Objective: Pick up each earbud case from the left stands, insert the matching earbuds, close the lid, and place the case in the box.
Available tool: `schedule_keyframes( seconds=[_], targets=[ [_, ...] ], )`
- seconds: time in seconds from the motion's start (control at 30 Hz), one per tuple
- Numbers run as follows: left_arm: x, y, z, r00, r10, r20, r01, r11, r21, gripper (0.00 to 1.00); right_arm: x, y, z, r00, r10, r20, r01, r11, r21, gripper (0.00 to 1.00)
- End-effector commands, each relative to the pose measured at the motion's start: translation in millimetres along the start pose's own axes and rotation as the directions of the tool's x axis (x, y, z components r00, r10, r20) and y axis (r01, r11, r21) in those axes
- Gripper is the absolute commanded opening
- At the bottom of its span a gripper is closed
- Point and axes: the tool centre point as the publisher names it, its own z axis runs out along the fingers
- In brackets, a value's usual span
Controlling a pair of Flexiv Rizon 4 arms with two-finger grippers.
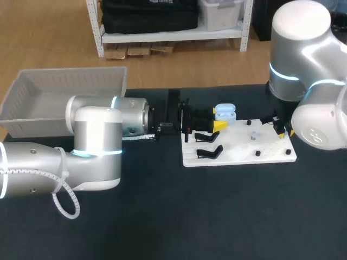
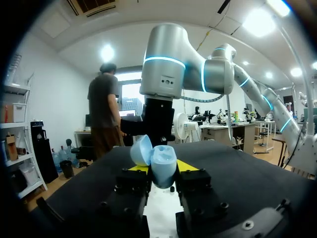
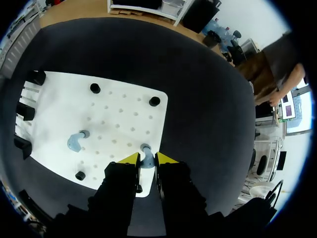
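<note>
Two black forked stands (image 1: 208, 153) sit at the near left of the white perforated plastic board (image 1: 238, 153). Just past them, the left gripper (image 2: 162, 168) clamps the light blue rounded earbud case (image 2: 163, 159), lid open. Over the board's right side, the right gripper (image 3: 147, 159) pinches a light blue earbud (image 3: 146, 151) on its peg, and a grey plastic bin (image 1: 32, 124) sits far left.

Dark table (image 1: 217, 216); white board (image 1: 238, 154) right of centre, pale box (image 1: 32, 92) far left.
</note>
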Motion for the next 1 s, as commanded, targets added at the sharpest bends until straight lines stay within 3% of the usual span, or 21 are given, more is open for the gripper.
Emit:
schedule_keyframes(
  seconds=[0.03, 0.33, 0.5, 0.6, 0.8, 1.0],
  targets=[
    [0.5, -1.3, 0, 1.000, 0.003, 0.002, -0.003, 1.000, -0.006, 0.00, 4, -2, -14, 1.000, 0.011, 0.006, -0.011, 1.000, 0.000, 0.00],
    [0.5, -1.3, 0, 1.000, 0.003, 0.002, -0.003, 1.000, -0.006, 0.00, 17, 3, -74, 1.000, 0.020, 0.001, -0.020, 1.000, -0.002, 0.00],
    [0.5, -1.3, 0, 1.000, 0.003, 0.002, -0.003, 1.000, -0.006, 0.00, 32, 14, -114, 0.993, 0.038, -0.107, -0.034, 0.999, 0.036, 0.00],
    [0.5, -1.3, 0, 1.000, 0.003, 0.002, -0.003, 1.000, -0.006, 0.00, 38, 25, -131, 0.992, 0.043, -0.118, -0.039, 0.999, 0.030, 0.00],
    [0.5, -1.3, 0, 1.000, 0.003, 0.002, -0.003, 1.000, -0.006, 0.00, 50, 44, -154, 0.996, 0.042, -0.081, -0.048, 0.996, -0.069, 0.00],
    [0.5, -1.3, 0, 1.000, 0.003, 0.002, -0.003, 1.000, -0.006, 0.00, 50, 44, -154, 0.996, 0.042, -0.081, -0.048, 0.996, -0.069, 0.00]
  ],
)
